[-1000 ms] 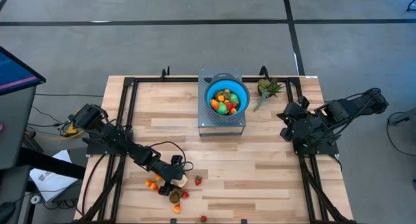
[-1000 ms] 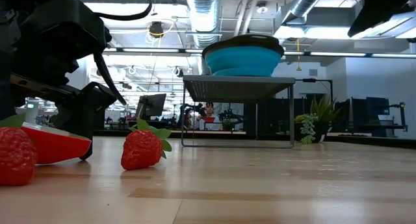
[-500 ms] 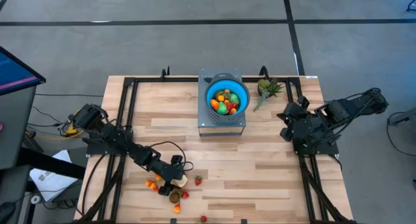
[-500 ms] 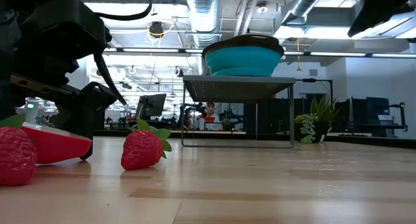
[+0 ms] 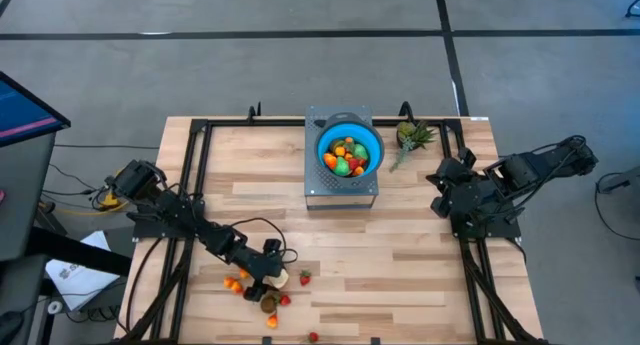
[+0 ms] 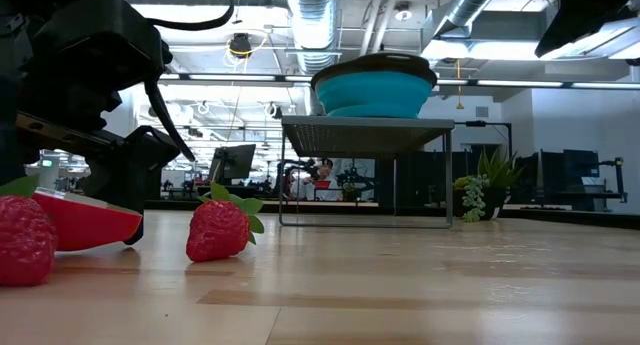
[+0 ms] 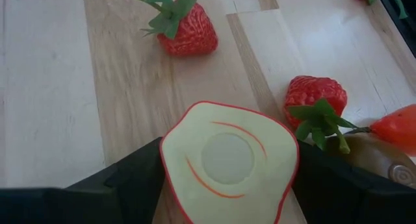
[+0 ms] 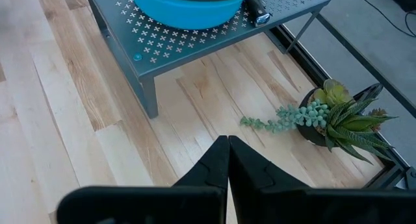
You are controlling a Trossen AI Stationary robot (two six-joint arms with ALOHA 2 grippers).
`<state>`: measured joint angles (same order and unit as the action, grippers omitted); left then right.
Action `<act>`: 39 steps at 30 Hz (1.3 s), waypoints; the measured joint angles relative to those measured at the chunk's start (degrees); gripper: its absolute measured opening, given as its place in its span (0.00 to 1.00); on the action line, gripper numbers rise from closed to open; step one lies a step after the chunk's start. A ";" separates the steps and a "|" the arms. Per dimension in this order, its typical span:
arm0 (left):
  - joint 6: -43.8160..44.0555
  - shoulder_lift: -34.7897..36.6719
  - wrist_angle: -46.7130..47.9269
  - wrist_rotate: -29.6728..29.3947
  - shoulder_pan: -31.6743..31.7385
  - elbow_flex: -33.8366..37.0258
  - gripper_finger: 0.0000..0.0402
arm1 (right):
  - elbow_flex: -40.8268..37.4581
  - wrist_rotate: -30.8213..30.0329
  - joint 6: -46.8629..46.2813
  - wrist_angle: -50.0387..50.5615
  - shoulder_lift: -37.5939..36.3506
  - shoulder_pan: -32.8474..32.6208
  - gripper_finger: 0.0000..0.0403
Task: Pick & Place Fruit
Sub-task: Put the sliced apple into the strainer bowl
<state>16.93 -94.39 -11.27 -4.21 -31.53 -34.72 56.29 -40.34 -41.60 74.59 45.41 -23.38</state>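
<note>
My left gripper is low at the table's near left, closed on a halved toy apple with a pale yellow cut face and a red rim. Loose fruit lies around it: two strawberries, orange pieces and a brown one. A blue bowl holding several fruits stands on a grey perforated stand at the far middle. My right gripper is shut and empty, raised at the table's right side. My left gripper pinches the apple half between its two fingers, one on each side of the red rim. The fingers slant down from the table's left. The cut face points up toward the wrist camera. Whether the piece is clear of the table, I cannot tell.
A small potted plant stands at the far right beside the stand. Black rails run along the table's left, far and right sides. One strawberry lies at the near edge. Bare wood spans the table's middle.
</note>
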 joint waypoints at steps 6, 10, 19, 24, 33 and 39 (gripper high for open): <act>-0.02 0.00 0.02 0.00 0.00 0.00 0.71 | 0.00 0.00 0.00 0.00 0.00 0.02 0.00; -1.51 0.00 0.04 0.00 0.00 0.00 0.71 | 0.00 0.00 0.02 0.00 0.01 0.02 0.00; -6.10 0.60 -2.36 -0.05 0.62 0.00 0.71 | 0.00 0.00 0.02 0.00 0.01 0.02 0.00; -6.14 4.11 -3.08 -1.65 2.87 -0.07 0.71 | 0.00 0.00 0.02 0.00 0.00 0.02 0.00; -6.23 10.30 -4.23 -5.11 9.83 -5.32 0.71 | 0.00 0.00 0.02 0.00 0.02 0.02 0.00; -11.85 10.34 -4.37 -11.59 13.19 -12.43 0.71 | 0.00 0.00 0.04 -0.02 0.02 0.02 0.00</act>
<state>5.07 -84.05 -15.64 -15.80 -18.34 -47.15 56.29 -40.34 -41.56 74.56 45.43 -23.35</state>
